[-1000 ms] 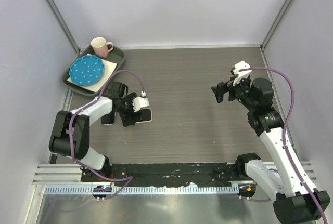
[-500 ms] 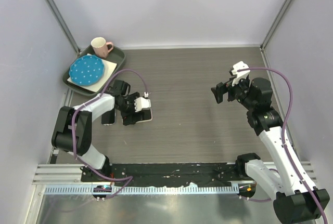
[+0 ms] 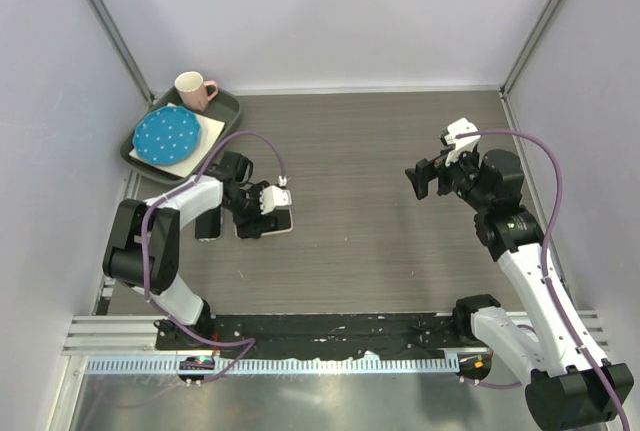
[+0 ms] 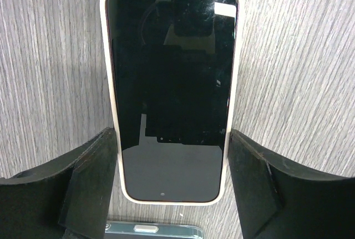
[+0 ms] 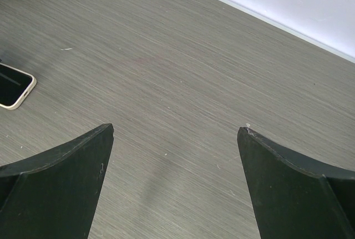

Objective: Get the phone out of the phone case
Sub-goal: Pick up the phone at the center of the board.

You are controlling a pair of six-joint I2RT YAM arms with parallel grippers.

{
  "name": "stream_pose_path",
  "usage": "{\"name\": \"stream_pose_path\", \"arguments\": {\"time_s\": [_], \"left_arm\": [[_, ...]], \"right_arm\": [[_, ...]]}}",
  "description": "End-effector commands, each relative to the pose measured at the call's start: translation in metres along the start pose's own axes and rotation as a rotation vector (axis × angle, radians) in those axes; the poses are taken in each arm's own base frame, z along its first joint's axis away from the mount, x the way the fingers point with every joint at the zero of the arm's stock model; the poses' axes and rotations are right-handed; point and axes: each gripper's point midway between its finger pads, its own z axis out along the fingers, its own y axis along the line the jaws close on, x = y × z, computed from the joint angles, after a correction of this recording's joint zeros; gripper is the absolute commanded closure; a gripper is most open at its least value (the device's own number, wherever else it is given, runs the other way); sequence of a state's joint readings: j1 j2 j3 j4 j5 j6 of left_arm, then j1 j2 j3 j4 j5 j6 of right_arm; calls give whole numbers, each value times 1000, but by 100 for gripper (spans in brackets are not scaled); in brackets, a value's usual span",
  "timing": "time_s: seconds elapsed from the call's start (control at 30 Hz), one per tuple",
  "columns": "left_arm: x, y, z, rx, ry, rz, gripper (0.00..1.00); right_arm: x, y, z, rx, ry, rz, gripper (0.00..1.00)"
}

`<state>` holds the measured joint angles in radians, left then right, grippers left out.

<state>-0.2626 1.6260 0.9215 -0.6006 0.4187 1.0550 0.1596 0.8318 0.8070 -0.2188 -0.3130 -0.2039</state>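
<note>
A black-screened phone in a cream case lies flat, screen up, on the grey wood table. My left gripper is low over its near end, with a finger pressed against each long side of the case. In the top view the left gripper covers most of the phone. My right gripper hangs open and empty above the right half of the table. The right wrist view shows its fingers wide apart and the phone's far end at the left edge.
A second dark phone in a clear greenish case lies just left of the left gripper; its edge shows in the left wrist view. A green tray at the back left holds a blue dotted plate and a pink mug.
My left gripper has slid a little right and toward the back over the cream-cased phone, now covering more of it. The right arm has not moved.
</note>
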Motion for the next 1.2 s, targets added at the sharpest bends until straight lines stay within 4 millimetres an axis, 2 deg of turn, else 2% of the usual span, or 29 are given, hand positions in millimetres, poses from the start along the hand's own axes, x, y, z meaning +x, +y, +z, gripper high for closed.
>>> {"name": "stream_pose_path", "arguments": {"time_s": [0.0,0.1,0.13,0.17,0.3,0.4,0.6,0.8,1.17], "left_arm": [[-14,-3,0,18,-54,-1,51],[-23,-4,-2,16,-85,2,60],[-24,-6,-2,21,-91,0,69],[-26,-7,-2,25,-95,1,82],[-30,-12,-1,39,-110,-6,82],[-34,-16,1,44,-125,-7,89],[-51,-17,-4,22,-198,8,97],[-67,-23,-5,-2,-230,63,100],[-108,-28,-12,-53,-317,146,100]], "right_arm": [[-6,-1,-1,-1,-21,-4,1],[-5,0,-1,-4,-19,0,0],[-5,1,0,-10,-20,5,0],[-6,2,0,-18,-22,5,0],[-5,18,4,-110,-11,40,1],[-2,39,9,-230,8,99,1],[5,63,19,-352,42,177,1],[15,83,20,-425,57,192,0],[34,104,23,-535,95,250,1]]}}
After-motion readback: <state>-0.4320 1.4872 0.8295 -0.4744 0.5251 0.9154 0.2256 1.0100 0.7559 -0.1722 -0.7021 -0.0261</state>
